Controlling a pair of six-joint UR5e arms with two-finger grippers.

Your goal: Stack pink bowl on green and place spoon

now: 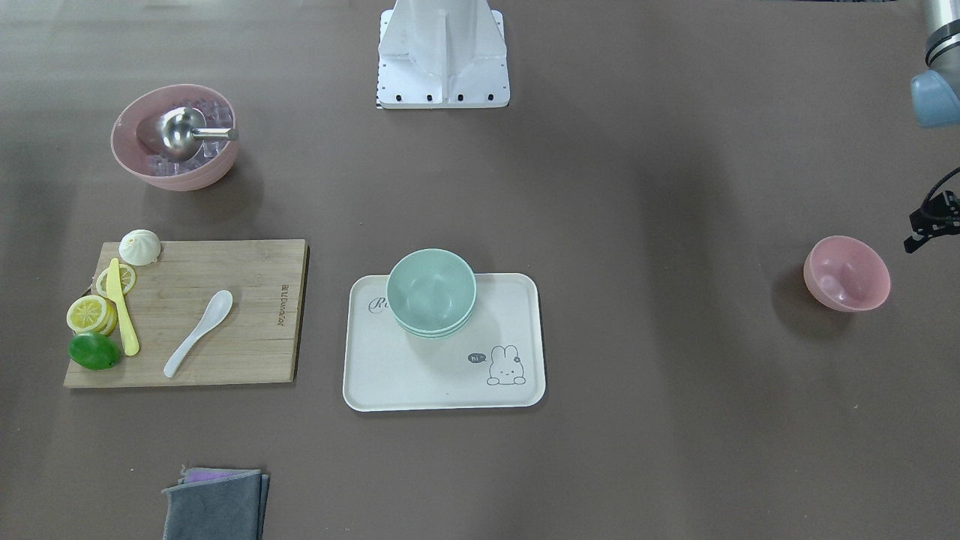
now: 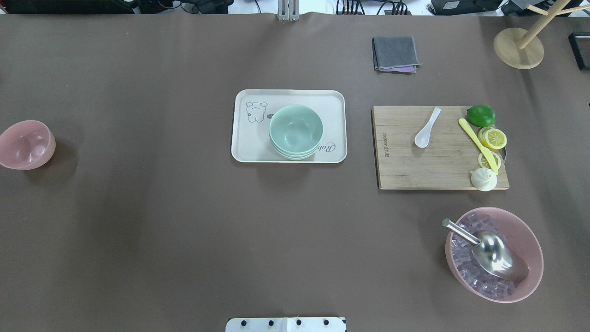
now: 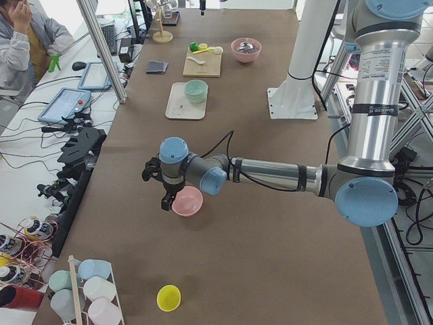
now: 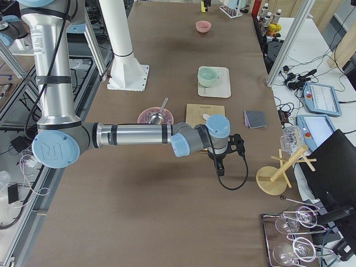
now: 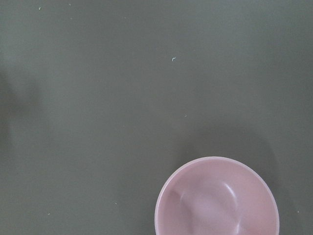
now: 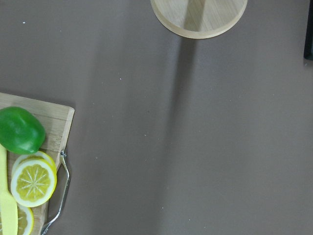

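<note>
The small pink bowl stands empty on the bare table at my far left; it also shows in the overhead view and at the bottom right of the left wrist view. My left gripper hovers just beside it, apart from it; I cannot tell whether it is open or shut. A stack of green bowls sits on the white tray. The white spoon lies on the wooden cutting board. My right gripper hangs beyond the board's far end, jaw state unclear.
On the board lie a lime, lemon slices, a yellow knife and a white bun. A large pink bowl holds ice and a metal scoop. A grey cloth and a wooden stand are at the back.
</note>
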